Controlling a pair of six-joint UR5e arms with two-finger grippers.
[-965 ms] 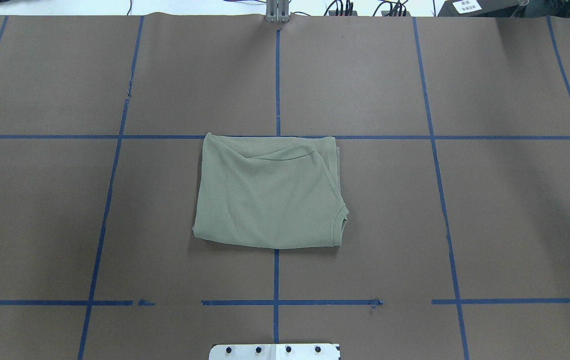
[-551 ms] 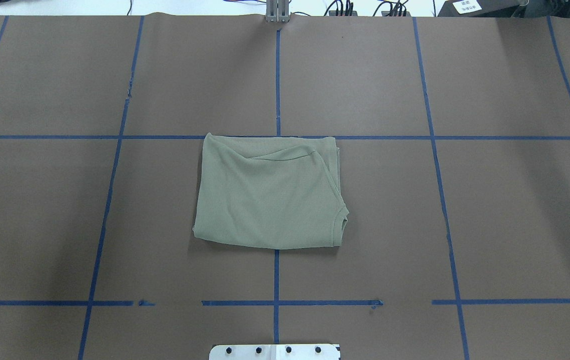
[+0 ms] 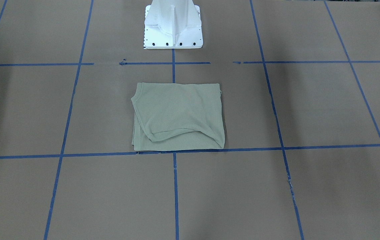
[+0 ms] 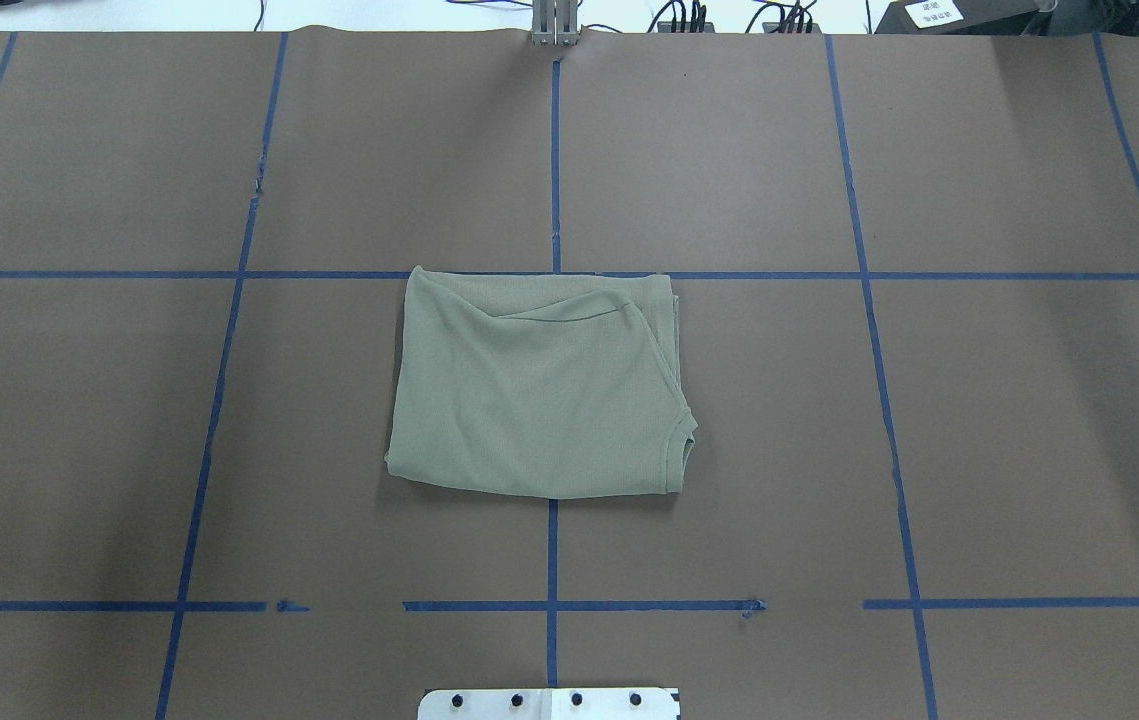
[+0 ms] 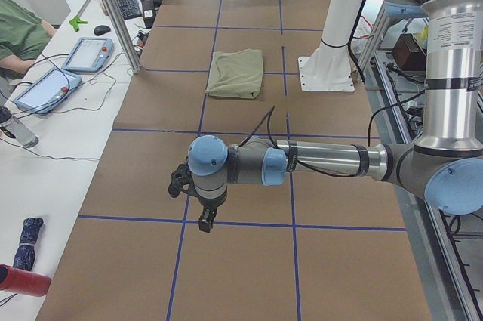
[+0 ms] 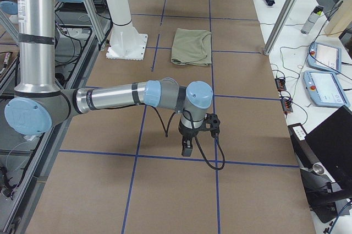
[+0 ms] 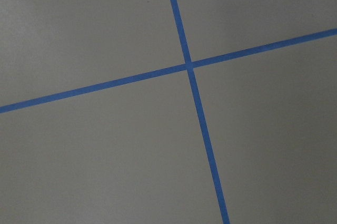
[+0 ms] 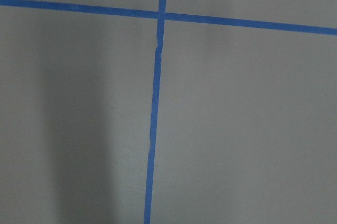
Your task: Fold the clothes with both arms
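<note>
Nothing has moved in the last second. The folded shirt (image 4: 534,390) lies on the counter (image 4: 929,400) near the pedestal (image 3: 173,30). Left gripper (image 5: 204,221) and right gripper (image 6: 187,149) hang well away from the shirt; I cannot tell their opening. Risk: regrasping could drag the loose top layer open.

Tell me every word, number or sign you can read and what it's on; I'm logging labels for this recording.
None can be read.
White label on the dark box, top right of the overhead view: print too small.
Tablet screen: too blurred.
Shirt: no logo or tag shows.
</note>
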